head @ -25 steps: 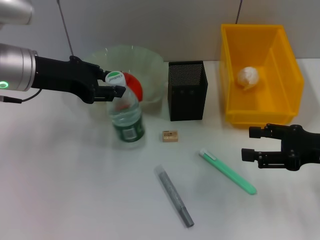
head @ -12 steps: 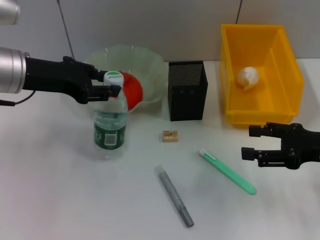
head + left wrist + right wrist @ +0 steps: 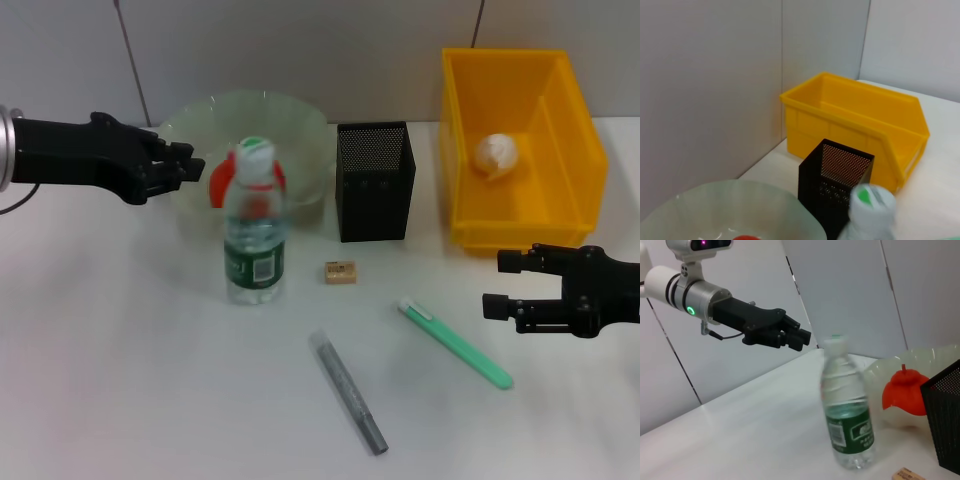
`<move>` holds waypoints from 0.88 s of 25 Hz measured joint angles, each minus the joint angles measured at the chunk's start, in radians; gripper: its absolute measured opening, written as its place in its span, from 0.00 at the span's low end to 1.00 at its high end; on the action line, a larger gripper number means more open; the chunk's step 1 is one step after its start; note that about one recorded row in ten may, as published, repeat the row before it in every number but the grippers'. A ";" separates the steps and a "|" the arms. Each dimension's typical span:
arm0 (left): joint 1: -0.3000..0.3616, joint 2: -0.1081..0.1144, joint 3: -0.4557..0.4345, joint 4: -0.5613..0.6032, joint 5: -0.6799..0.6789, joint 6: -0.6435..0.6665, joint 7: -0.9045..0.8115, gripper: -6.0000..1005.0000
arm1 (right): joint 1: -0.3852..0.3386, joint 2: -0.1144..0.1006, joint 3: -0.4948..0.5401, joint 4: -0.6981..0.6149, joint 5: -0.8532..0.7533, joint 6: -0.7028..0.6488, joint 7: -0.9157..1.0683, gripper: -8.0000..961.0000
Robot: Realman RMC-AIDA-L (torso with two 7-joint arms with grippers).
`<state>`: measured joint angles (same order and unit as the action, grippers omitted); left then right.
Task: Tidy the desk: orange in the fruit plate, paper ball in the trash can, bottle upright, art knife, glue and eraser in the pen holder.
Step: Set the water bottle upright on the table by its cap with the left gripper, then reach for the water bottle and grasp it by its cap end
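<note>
The bottle [image 3: 253, 240] stands upright on the table by itself, in front of the fruit plate [image 3: 300, 125]. The orange [image 3: 216, 186] lies in that plate, partly hidden behind the bottle. My left gripper [image 3: 188, 162] is partly closed and empty, a short way left of the bottle cap. The paper ball [image 3: 497, 152] lies in the trash can [image 3: 575, 130]. The eraser [image 3: 340, 272], green art knife [image 3: 455, 343] and grey glue [image 3: 347, 392] lie on the table before the pen holder [image 3: 375, 180]. Low on the right, my right gripper [image 3: 497, 285] is open and empty.
The right wrist view shows the bottle [image 3: 845, 410] with my left gripper [image 3: 801, 338] behind it, apart from it. The left wrist view looks over the plate rim [image 3: 740, 200] to the pen holder [image 3: 837, 175] and trash can [image 3: 855, 120]. A wall rises behind the table.
My left gripper has let go of the bottle and drawn back to the left. The bottle, tilted and held before, now stands upright on its own. The right arm has not moved.
</note>
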<state>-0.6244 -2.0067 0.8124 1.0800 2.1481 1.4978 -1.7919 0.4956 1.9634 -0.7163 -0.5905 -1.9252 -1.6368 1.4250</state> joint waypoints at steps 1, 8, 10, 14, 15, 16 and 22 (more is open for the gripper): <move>0.002 0.000 -0.002 0.000 0.000 0.001 0.000 0.24 | 0.000 0.000 0.000 0.000 0.000 0.000 0.001 0.87; 0.009 0.000 -0.014 0.000 -0.001 0.002 0.000 0.22 | 0.002 0.000 0.000 0.000 0.000 0.000 0.002 0.87; 0.012 -0.001 -0.034 0.000 -0.001 0.003 -0.001 0.21 | 0.002 0.000 0.000 0.001 0.000 0.000 0.002 0.87; 0.023 -0.004 -0.086 -0.001 -0.012 0.008 0.000 0.25 | 0.002 0.000 0.000 0.002 0.000 0.000 0.002 0.87; 0.026 -0.004 -0.091 -0.003 -0.018 0.012 0.000 0.26 | 0.000 0.000 0.000 0.003 0.000 0.000 0.002 0.87; 0.032 -0.002 -0.092 -0.007 -0.034 0.018 0.003 0.30 | -0.001 0.000 0.000 0.002 0.000 0.000 0.002 0.87; 0.051 -0.007 -0.088 -0.013 -0.076 0.041 0.023 0.54 | 0.001 0.001 0.000 0.003 0.000 0.000 0.002 0.87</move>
<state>-0.5733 -2.0141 0.7245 1.0668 2.0726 1.5390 -1.7685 0.4966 1.9640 -0.7163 -0.5880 -1.9254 -1.6367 1.4267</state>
